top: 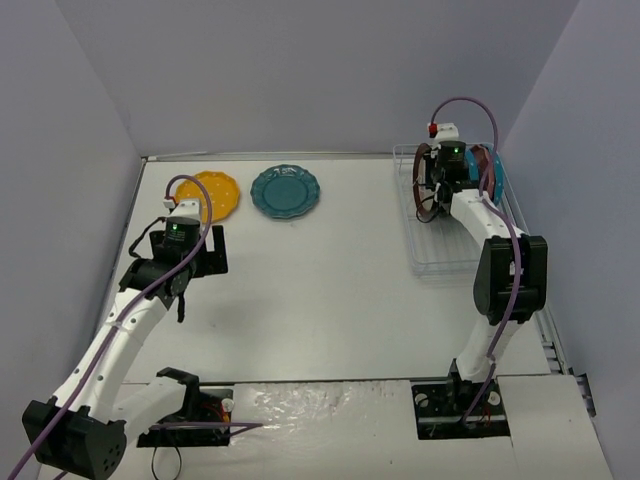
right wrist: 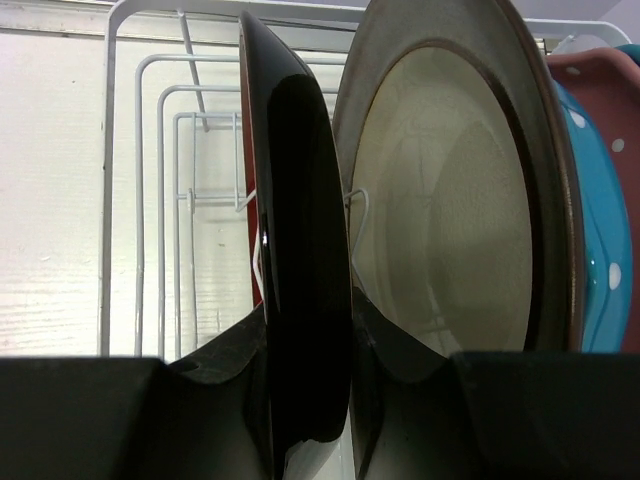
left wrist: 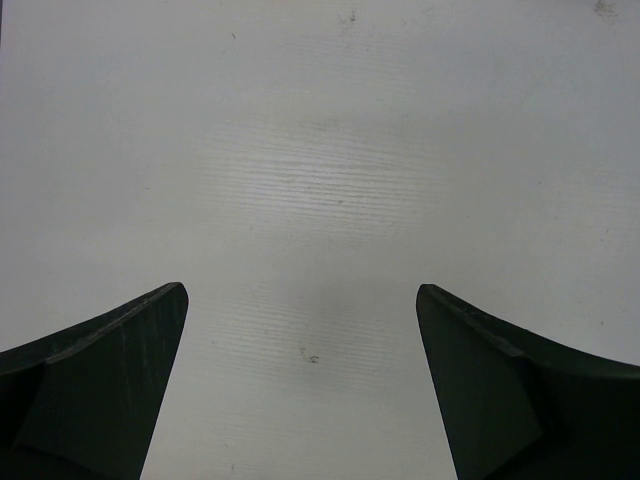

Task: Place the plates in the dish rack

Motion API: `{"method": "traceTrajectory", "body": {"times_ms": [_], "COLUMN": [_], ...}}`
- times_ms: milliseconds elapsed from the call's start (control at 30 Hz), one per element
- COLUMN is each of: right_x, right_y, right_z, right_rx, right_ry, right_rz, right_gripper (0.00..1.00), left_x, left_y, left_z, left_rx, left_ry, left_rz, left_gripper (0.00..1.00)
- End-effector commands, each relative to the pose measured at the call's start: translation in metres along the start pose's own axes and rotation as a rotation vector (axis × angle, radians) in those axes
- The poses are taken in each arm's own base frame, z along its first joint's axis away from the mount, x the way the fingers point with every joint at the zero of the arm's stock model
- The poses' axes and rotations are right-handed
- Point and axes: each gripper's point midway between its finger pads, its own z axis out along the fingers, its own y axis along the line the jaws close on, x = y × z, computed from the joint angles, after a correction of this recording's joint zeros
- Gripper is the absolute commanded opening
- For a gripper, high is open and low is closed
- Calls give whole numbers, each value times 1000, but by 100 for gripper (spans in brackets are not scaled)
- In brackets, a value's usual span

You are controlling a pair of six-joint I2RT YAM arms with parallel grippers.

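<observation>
The white wire dish rack (top: 440,262) stands at the right. My right gripper (top: 437,186) reaches into its far end, shut on a dark-rimmed plate (right wrist: 295,230) held on edge in the rack (right wrist: 150,200). Beside it stands a cream-centred brown-rimmed plate (right wrist: 450,190), then a blue dotted plate (right wrist: 600,250) and a pink one (right wrist: 600,75). A yellow plate (top: 212,195) and a teal plate (top: 285,190) lie flat at the far left. My left gripper (top: 182,300) is open over bare table (left wrist: 300,200), nearer than the yellow plate.
Grey walls close in the table at the back and both sides. The near half of the rack holds no plates. A cable loops over each arm.
</observation>
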Motion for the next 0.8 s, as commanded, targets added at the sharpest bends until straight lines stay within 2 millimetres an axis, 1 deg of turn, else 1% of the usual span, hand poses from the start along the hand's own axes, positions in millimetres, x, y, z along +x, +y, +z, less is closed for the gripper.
{"method": "traceTrajectory", "body": {"times_ms": [0, 33, 67, 133, 167, 300, 400, 433, 533, 600, 633, 700, 733, 767], "right_x": [-73, -73, -75, -81, -84, -102, -110, -116, -138, -147, -152, -157, -158, -158], "right_y": [-25, -25, -25, -25, -26, -29, -30, -31, -34, -34, -34, -34, -33, -32], "right_z": [-21, -22, -25, -32, -36, -60, -76, -87, -127, -151, -167, -196, -206, -219], "right_rx": [72, 69, 67, 62, 61, 51, 43, 40, 31, 16, 5, -22, -37, -55], "right_ry": [-240, -241, -247, -261, -268, -316, -339, -356, -424, -463, -488, -534, -548, -567], "right_rz": [89, 92, 94, 101, 103, 109, 112, 112, 117, 124, 132, 158, 168, 198], "right_gripper": [10, 14, 24, 49, 53, 58, 63, 66, 74, 80, 83, 90, 95, 97], "left_x": [-21, -21, -21, -20, -20, -19, -19, -19, -18, -20, -21, -25, -27, -29], "left_y": [-1, -1, -1, -1, -1, -1, -1, -1, -2, -5, -8, -18, -22, -28], "left_z": [-3, -3, -3, -3, -3, -2, -2, -1, 0, 1, 2, 4, 5, 9], "left_rx": [4, 5, 5, 4, 3, 2, 1, 1, 4, 13, 25, 58, 70, 90], "left_ry": [-58, -59, -59, -57, -57, -56, -53, -52, -46, -47, -43, -32, -28, -16], "left_rz": [-16, -16, -16, -16, -17, -17, -18, -19, -26, -45, -63, -115, -142, -179], "left_gripper": [97, 97, 97, 97, 97, 97, 97, 97, 97, 97, 97, 97, 97, 97]}}
